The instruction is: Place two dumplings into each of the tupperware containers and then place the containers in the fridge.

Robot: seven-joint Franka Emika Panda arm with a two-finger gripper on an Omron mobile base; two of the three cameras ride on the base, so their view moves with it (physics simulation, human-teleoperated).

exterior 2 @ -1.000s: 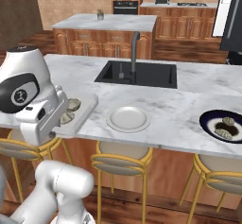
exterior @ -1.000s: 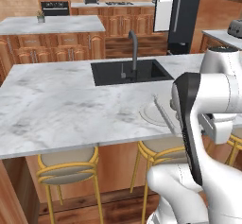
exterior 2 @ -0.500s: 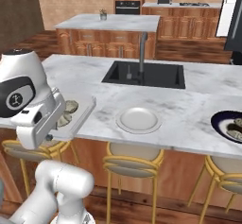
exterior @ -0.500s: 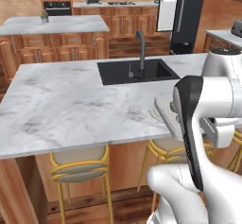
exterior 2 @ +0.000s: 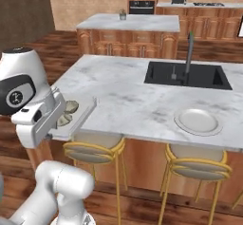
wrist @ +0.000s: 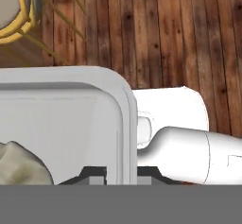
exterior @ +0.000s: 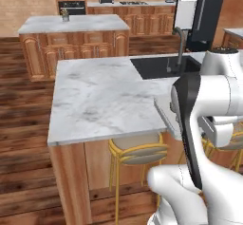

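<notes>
At the counter's near-left corner: a container [exterior 2: 78, 117] is carried clear of the marble counter [exterior 2: 133, 100], out over the wood floor [wrist: 156, 34].
Jaws: closed on the container's rim, as judged from the hand view, where the finger tips sit at the tray's near wall; the finger tips show on both sides of the wall.
Container: shallow whitish tray [wrist: 71, 124], roughly level, rounded corner seen at upper right of the hand view.
Contents: dumplings [exterior 2: 67, 112] seen inside in the right base view, two as far as can be told; one pale lump [wrist: 21, 164] at lower left in the hand view.
Key relation: fridge [exterior: 206, 15] stands far right, well apart from the tray, beyond the sink [exterior: 161, 66]; long axis of the tray cannot be told.
Step judged: carrying a filled tray out over the floor; placing not yet done.
Surface: marble top, bare on the left half; round plate [exterior 2: 197, 121] on the near right.
Room: wooden cabinets, far island [exterior 2: 128, 22], yellow stools [exterior: 137, 153] under the counter.
Risk judged: rim-only grip; tilt could spill the dumplings.
</notes>
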